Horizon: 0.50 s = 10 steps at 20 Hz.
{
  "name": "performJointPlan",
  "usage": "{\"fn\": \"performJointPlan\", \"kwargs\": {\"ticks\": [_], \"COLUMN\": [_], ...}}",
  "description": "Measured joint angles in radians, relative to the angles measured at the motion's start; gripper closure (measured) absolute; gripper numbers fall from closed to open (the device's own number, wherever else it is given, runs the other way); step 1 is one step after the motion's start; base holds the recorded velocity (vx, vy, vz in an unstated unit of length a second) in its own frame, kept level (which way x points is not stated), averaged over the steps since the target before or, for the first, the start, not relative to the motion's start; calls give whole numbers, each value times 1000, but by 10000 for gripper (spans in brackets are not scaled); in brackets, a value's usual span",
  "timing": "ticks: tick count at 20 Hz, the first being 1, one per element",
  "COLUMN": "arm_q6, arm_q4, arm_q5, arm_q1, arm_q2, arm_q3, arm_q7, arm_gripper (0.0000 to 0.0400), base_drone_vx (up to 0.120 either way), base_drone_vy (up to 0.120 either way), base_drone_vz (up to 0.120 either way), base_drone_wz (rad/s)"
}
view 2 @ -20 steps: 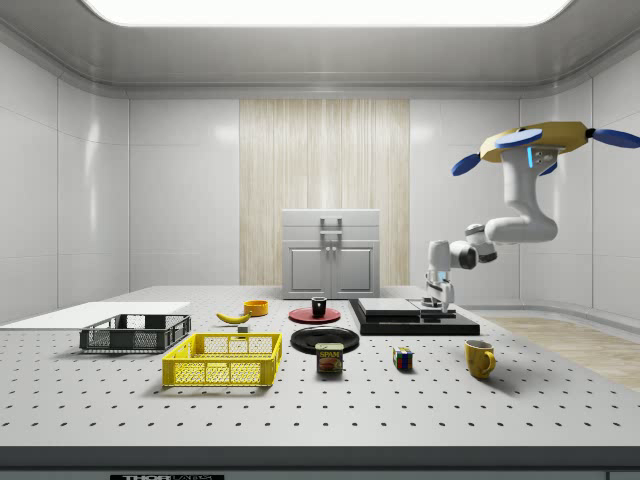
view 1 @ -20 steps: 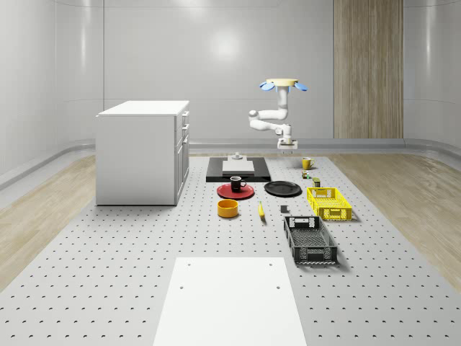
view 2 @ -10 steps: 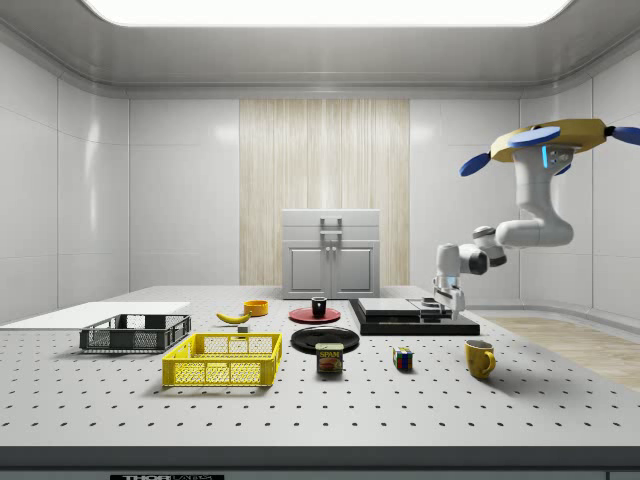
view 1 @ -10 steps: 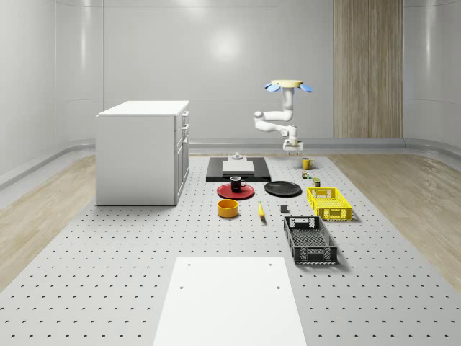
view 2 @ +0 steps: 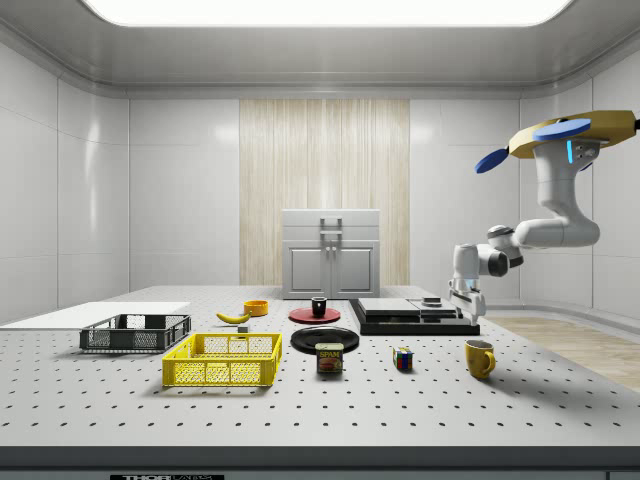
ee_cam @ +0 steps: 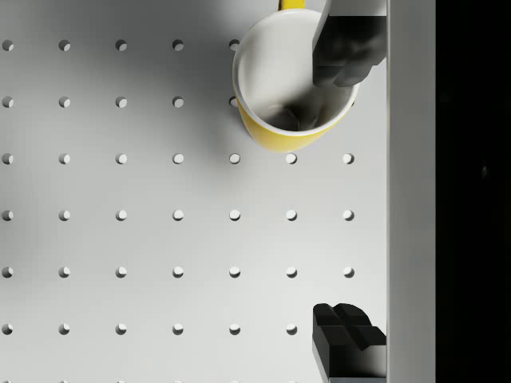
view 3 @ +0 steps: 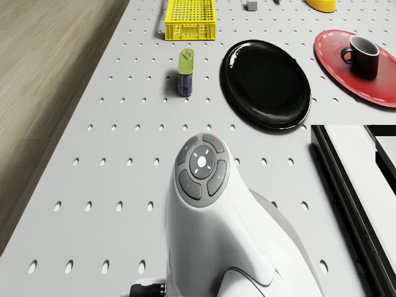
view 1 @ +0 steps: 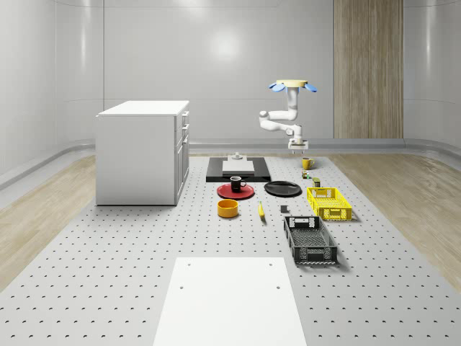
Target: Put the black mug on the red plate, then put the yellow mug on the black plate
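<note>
**Hovering above the yellow mug, fingers spread**

Perforated table (view 1: 108, 274) spread wide, bearing everything else. White cabinet (view 1: 144, 151) at about ten o'clock from the table's centre in the whole-scene view. Drone (view 2: 570, 135) hovering over the table's far edge in that view, up toward one o'clock; arm (view 2: 545, 225) bent down and sideways beneath it. Black slab (view 1: 238, 170) with a white block at twelve o'clock, touching nothing else.

Black plate (view 3: 266, 83) bare, just beside the red plate (view 3: 362, 71). Black mug (view 3: 363, 55) upright on the red plate. Yellow crate (view 1: 329, 202) and black crate (view 1: 310, 240) at three to four o'clock of the plates.

Gripper (ee_cam: 347, 199) pointing straight down, clear of the table, open wide and holding nothing. One of its fingers (ee_cam: 343, 52) overlapping the rim of the yellow mug (ee_cam: 279, 88) in the wrist view, the other well apart. Yellow mug upright on the table, near the slab's edge, at one o'clock from the black plate in the whole-scene view. Small can (view 3: 186, 72) near the black plate.
</note>
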Motion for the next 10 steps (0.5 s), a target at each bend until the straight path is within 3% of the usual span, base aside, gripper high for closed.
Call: {"fn": "performJointPlan", "kwargs": {"ticks": [2, 6, 8, 10], "arm_q6": [0, 1, 1, 2], "arm_q4": [0, 0, 0, 0], "arm_q5": [0, 0, 1, 1], "arm_q1": [0, 0, -1, -1], "arm_q2": [0, -1, -1, -2], "arm_q3": [0, 0, 0, 0], "arm_q7": [0, 0, 0, 1], "arm_gripper": [0, 0, 0, 0], "base_drone_vx": [0, 0, 0, 0], "base_drone_vy": [120, 0, 0, 100], "base_drone_vz": [-80, -120, -20, 0], "base_drone_wz": [0, 0, 0, 0]}}
